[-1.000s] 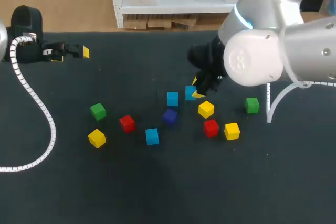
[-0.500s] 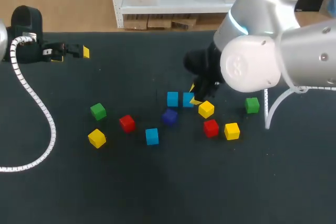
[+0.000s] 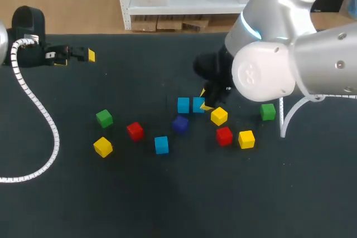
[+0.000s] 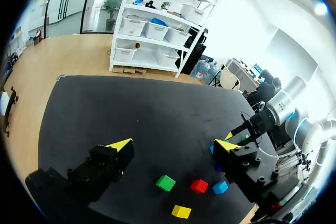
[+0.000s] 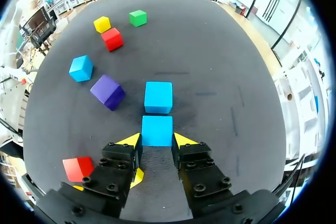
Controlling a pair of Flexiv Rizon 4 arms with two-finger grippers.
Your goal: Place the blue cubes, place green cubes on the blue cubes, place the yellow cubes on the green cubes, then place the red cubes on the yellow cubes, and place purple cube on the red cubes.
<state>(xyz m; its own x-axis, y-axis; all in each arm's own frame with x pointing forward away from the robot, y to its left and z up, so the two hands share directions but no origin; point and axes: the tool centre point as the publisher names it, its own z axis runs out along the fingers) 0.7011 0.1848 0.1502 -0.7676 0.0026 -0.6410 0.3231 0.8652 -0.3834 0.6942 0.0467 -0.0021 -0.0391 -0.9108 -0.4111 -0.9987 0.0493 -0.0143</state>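
Your right gripper (image 5: 156,141), pinching a blue cube (image 3: 198,105), has eased it down to three o'clock of the second blue cube (image 3: 183,105). Base nearly set; left gripper (image 4: 173,145) sits spread.

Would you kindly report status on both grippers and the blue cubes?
Left gripper open, empty. Right gripper shut on blue cube, second blue cube just ahead. Purple cube close beside, nothing between the two blues.
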